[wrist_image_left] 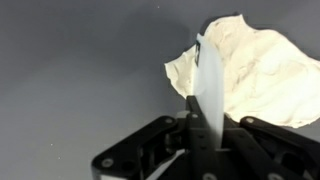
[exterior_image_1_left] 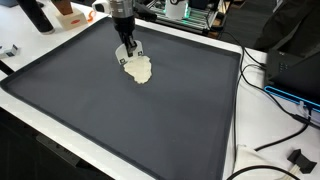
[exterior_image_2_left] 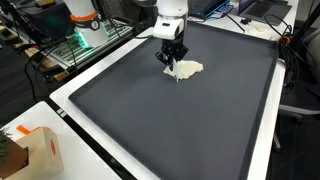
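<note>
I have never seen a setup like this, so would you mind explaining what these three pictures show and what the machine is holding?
This is a single robot arm with a two-fingered gripper at its end. Two pictures come from cameras standing outside the robot, looking at the same scene from different places. The third comes from a camera on the wrist, looking along the gripper itself. A large dark mat is spread out below the arm, and on it lies a flattened piece of cream dough. In the wrist view the gripper appears closed on a thin white tool, while the dough lies on the mat.
</note>
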Controlling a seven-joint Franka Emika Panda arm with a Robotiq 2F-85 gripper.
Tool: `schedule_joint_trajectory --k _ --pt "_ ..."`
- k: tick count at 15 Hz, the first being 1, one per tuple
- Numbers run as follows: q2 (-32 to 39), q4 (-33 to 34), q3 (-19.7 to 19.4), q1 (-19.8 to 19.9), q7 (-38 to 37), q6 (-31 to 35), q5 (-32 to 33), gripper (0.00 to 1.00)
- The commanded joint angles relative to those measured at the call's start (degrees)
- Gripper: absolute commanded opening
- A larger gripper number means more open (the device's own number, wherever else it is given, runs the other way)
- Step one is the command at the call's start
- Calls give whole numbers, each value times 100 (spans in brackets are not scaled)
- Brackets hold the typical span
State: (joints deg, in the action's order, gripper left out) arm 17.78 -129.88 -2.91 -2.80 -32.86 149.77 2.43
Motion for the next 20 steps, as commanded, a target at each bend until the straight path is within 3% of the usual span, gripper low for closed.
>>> schedule_joint_trajectory --k 1,10,20 --pt "7 -193 -76 -103 115 186 -114 1" --pt "163 -237 -54 -126 271 191 -136 1" --pt "224 -369 45 -20 1033 47 -495 1"
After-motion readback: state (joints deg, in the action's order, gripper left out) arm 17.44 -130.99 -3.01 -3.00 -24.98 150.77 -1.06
